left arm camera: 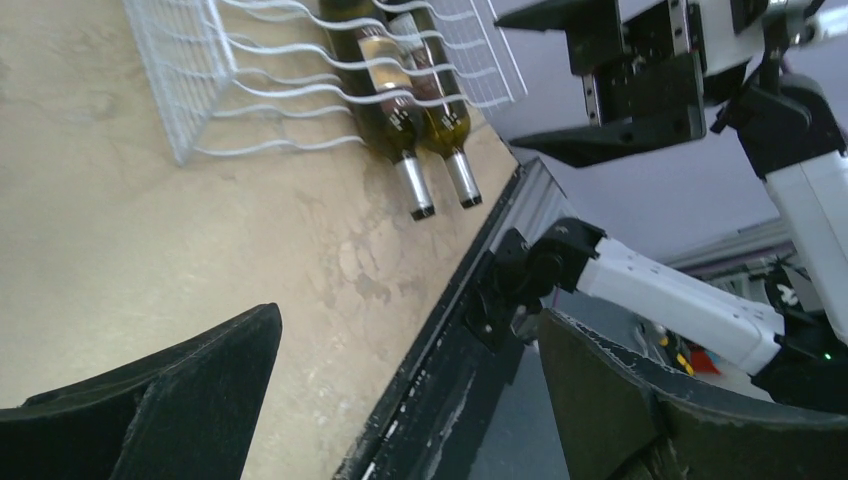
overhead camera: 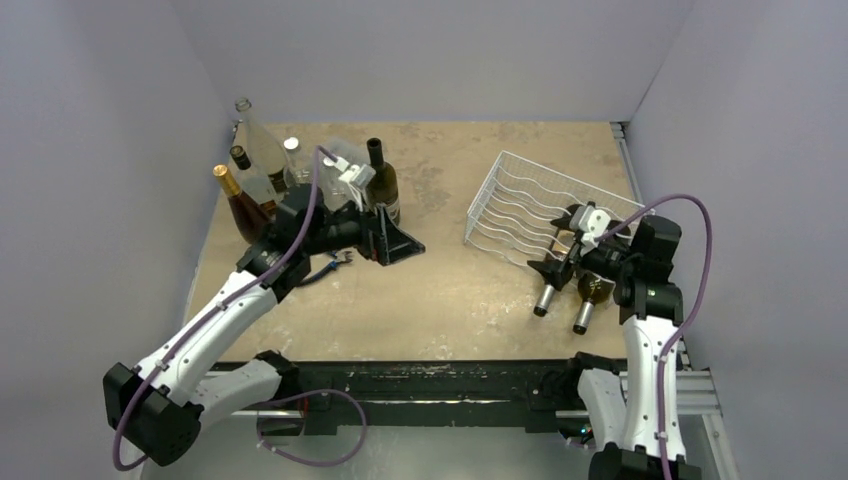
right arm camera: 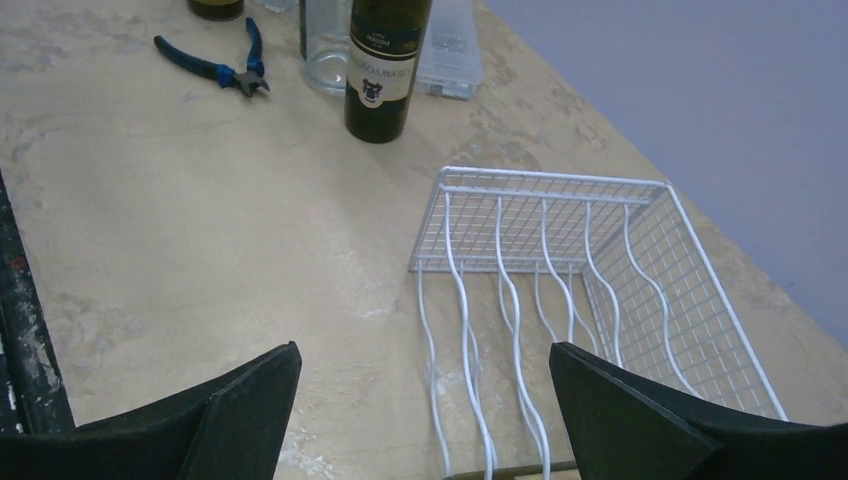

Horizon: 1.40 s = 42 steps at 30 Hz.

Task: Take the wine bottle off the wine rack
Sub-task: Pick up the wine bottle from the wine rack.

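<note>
The wine bottle [left arm camera: 395, 135] lies in the white wire wine rack [overhead camera: 520, 195] on the desk's [overhead camera: 450, 290] right side, neck toward the near edge, with a second bottle [left arm camera: 447, 120] just beside it. The right tool [overhead camera: 556, 245] hovers over them, jaws wide apart. The left tool [overhead camera: 398, 240], also spread wide, hangs near a standing dark bottle [overhead camera: 382, 185] just left of the desk's middle.

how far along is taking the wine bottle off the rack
Done: nothing clear yet. Two wine bottles lie in the wine rack, necks poking out its near side. In hand: the right hand hangs open over them, gripping nothing; the left hand is open and empty beside an upright dark bottle. Left: close on one bottle, lift it out, set it on the table.
</note>
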Each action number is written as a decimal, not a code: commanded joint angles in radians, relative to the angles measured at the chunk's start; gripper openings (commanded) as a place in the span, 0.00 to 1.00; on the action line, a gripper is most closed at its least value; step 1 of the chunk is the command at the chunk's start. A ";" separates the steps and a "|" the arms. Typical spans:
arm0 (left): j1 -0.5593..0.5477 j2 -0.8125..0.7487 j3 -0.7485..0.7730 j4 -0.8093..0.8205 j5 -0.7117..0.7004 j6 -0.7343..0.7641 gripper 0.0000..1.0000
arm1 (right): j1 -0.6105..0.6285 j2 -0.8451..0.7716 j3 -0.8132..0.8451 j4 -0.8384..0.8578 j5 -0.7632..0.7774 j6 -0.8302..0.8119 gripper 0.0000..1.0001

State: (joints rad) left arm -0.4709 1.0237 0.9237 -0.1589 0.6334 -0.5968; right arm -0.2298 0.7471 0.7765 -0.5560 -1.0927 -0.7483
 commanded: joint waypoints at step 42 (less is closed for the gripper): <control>-0.625 0.888 0.043 0.916 -0.582 -0.477 0.93 | -0.089 -0.120 -0.095 0.303 0.248 0.512 0.99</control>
State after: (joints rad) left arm -1.0824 1.8576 0.9142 0.6544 0.1352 -0.9749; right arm -0.3153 0.6384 0.6827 -0.2726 -0.8532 -0.2394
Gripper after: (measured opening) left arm 0.967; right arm 0.987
